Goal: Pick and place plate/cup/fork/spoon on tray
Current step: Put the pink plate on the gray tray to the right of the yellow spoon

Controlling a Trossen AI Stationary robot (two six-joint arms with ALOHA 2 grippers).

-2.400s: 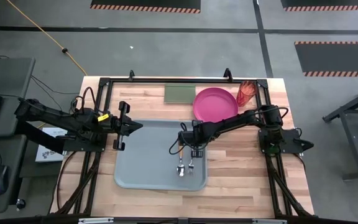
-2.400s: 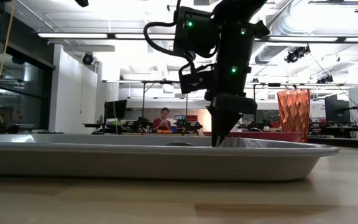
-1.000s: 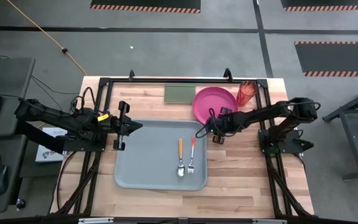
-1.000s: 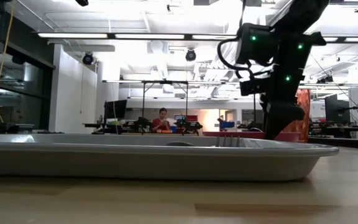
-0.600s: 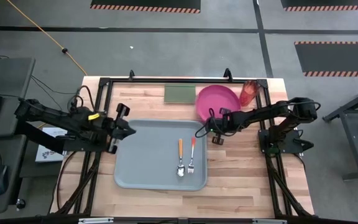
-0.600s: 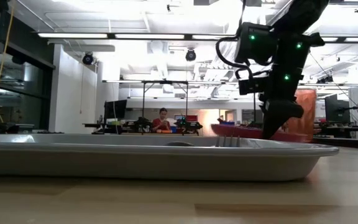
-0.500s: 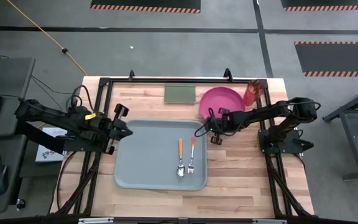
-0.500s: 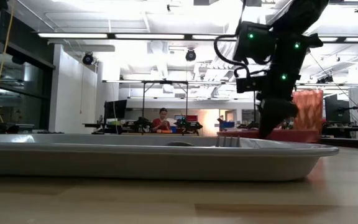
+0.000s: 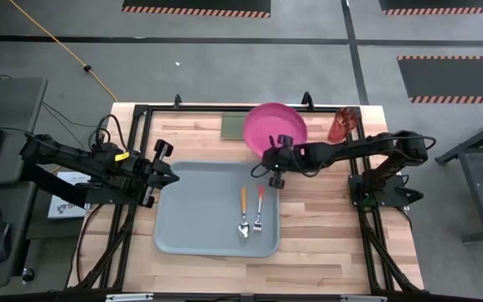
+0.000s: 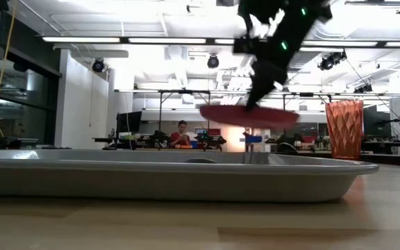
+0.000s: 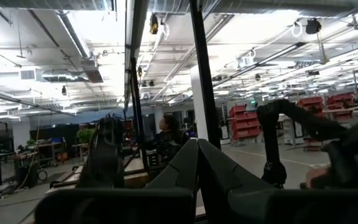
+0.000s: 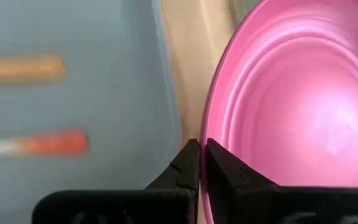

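The magenta plate (image 9: 275, 124) is in the air over the table's far middle, held by my right gripper (image 9: 268, 162); the low view shows the plate (image 10: 248, 115) level, above the tray's rim. The red-orange cup (image 9: 342, 124) stands on the table at the far right. The spoon (image 9: 243, 210) and the fork (image 9: 258, 208) lie side by side in the grey-blue tray (image 9: 191, 226). My left gripper (image 9: 171, 172) waits, shut, at the tray's left edge. My right gripper pinches the plate's rim (image 12: 205, 134) on its near side, one finger (image 12: 224, 174) on the inside of the rim and one finger (image 12: 185, 171) on the outside. It slants down from the table's right. The plate is lifted clear and roughly level.
A flat green rectangle (image 9: 235, 126) lies at the far edge, partly under the raised plate. The black frame rails (image 9: 141, 109) run around the table. The tray's left half (image 9: 187, 197) is bare.
My right gripper has taken the plate by its rim, lifted it off the table and carried it toward the table's left. As its edge came up, the plate pushed the cup a little toward the right edge. My left gripper has turned about its wrist and drawn back slightly.
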